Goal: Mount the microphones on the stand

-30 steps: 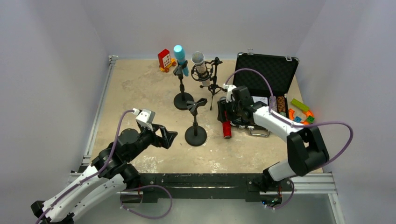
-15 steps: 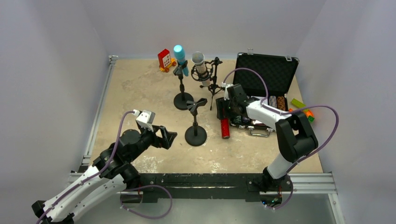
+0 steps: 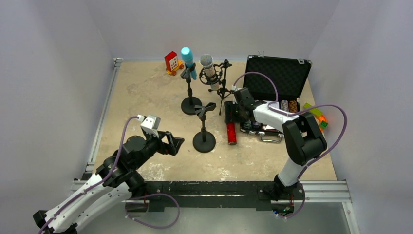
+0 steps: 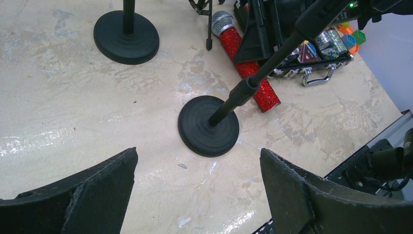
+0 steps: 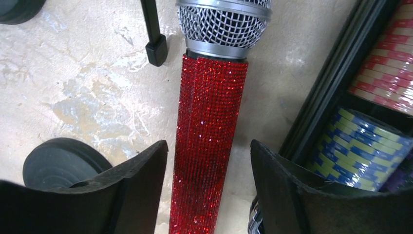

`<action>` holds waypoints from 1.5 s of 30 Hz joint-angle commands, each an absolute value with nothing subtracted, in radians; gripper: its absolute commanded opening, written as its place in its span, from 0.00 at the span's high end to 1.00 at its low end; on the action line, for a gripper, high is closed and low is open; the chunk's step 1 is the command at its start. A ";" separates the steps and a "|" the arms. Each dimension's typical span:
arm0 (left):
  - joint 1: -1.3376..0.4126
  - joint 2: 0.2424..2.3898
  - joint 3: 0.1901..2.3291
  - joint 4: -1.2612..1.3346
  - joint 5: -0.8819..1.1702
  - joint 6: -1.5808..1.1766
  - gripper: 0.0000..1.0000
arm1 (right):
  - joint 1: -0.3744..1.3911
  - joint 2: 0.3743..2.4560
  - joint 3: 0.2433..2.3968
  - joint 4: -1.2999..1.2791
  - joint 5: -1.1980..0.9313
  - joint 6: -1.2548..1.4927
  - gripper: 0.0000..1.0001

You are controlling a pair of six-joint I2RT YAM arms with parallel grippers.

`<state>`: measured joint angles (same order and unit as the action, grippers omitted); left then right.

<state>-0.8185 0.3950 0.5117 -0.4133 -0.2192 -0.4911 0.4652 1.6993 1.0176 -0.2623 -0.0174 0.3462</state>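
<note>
The red-glitter microphone (image 3: 231, 132) (image 5: 209, 107) lies flat on the table, grey mesh head away from me. My right gripper (image 3: 234, 115) (image 5: 209, 165) is low over it and open, one finger on each side of the handle without pinching it. An empty stand (image 3: 204, 140) (image 4: 208, 126) with a clip on top is just left of it. The light blue microphone (image 3: 187, 60) sits in the clip of a round-base stand. A tripod stand holds the silver microphone (image 3: 209, 68). My left gripper (image 3: 172, 144) (image 4: 197, 165) hangs wide open and empty, left of the empty stand.
An open black case (image 3: 278, 73) with poker chips (image 5: 370, 141) lies right beside the red microphone, its edge close to my right finger. Coloured toy blocks (image 3: 315, 115) are at the far right. A red toy (image 3: 171, 62) stands at the back.
My right arm has swung left and folded in, and the gripper has shifted slightly left and back. The red microphone has slid a little to the left with it. The left arm is still.
</note>
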 commanded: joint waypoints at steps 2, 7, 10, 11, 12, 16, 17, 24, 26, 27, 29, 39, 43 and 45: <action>-0.814 0.389 0.515 -0.407 -0.239 -0.517 0.01 | 0.464 1.756 1.044 -0.323 0.011 0.346 0.36; -0.813 0.387 0.516 -0.414 -0.242 -0.520 0.01 | 0.471 1.766 1.026 -0.314 0.012 0.336 0.39; -0.814 0.388 0.516 -0.411 -0.242 -0.521 0.01 | 0.471 1.779 1.018 -0.314 0.014 0.332 0.43; -0.813 0.388 0.518 -0.411 -0.242 -0.522 0.01 | 0.471 1.784 1.016 -0.316 0.006 0.331 0.45; -0.813 0.388 0.519 -0.411 -0.241 -0.523 0.01 | 0.471 1.787 1.016 -0.317 -0.010 0.332 0.46; -0.814 0.383 0.530 -0.429 -0.242 -0.524 0.01 | 0.470 1.772 1.012 -0.317 -0.106 0.322 0.56; -0.814 0.381 0.533 -0.435 -0.242 -0.526 0.01 | 0.469 1.757 1.008 -0.311 -0.123 0.318 0.60; -0.813 0.338 0.552 -0.444 -0.220 -0.523 0.01 | 0.440 1.575 0.964 -0.307 -0.296 0.278 0.83; -0.814 0.327 0.565 -0.442 -0.202 -0.512 0.01 | 0.413 1.515 0.950 -0.314 -0.349 0.272 0.87; -0.814 0.323 0.575 -0.442 -0.190 -0.505 0.01 | 0.394 1.488 0.948 -0.323 -0.379 0.264 0.89; -0.813 0.313 0.600 -0.447 -0.161 -0.486 0.01 | 0.335 1.439 0.938 -0.343 -0.451 0.256 0.92; -0.814 0.309 0.770 -0.309 0.117 -0.465 0.01 | 0.209 1.084 0.893 -0.405 -0.579 0.133 0.98; -0.813 0.373 0.826 -0.137 0.202 -0.537 0.01 | 0.123 0.975 0.970 -0.445 -0.690 0.055 1.00; -0.813 0.465 0.886 -0.087 0.256 -0.566 0.01 | 0.113 0.935 1.028 -0.479 -0.756 -0.044 1.00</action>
